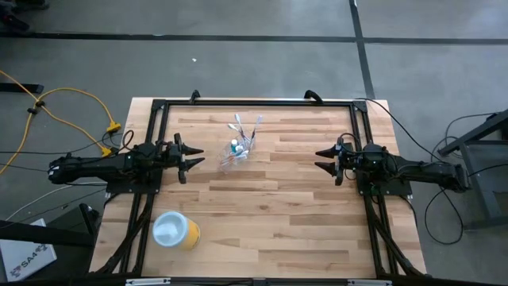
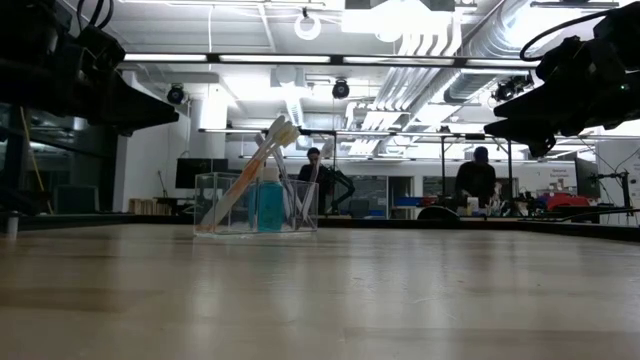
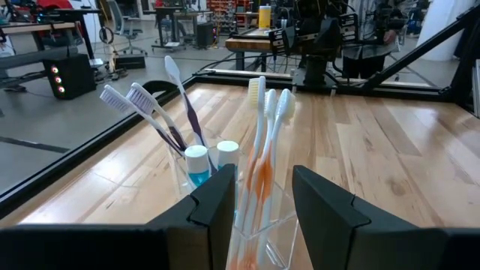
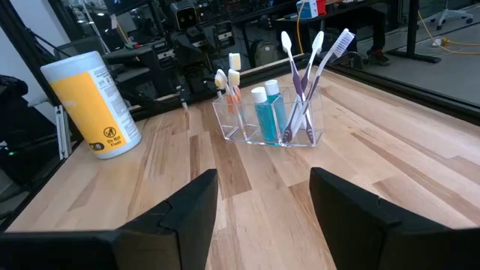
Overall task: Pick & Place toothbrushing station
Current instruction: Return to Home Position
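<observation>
The toothbrushing station (image 1: 236, 149) is a small clear plastic holder standing on its base on the wooden table, a little left of centre. It holds several toothbrushes with white, orange and purple handles and two blue tubes with white caps (image 4: 266, 112). It also shows in the low view (image 2: 257, 205). My left gripper (image 1: 197, 159) is open just left of the station. In the left wrist view its fingers (image 3: 214, 210) frame the holder's near end (image 3: 251, 236) without plainly touching it. My right gripper (image 1: 321, 160) is open and empty, well to the station's right.
A yellow and white wipes canister with a pale top (image 1: 176, 230) stands upright near the table's front left; it also shows in the right wrist view (image 4: 94, 101). A black frame rail (image 1: 254, 103) runs around the table. People (image 2: 478, 180) are in the room beyond.
</observation>
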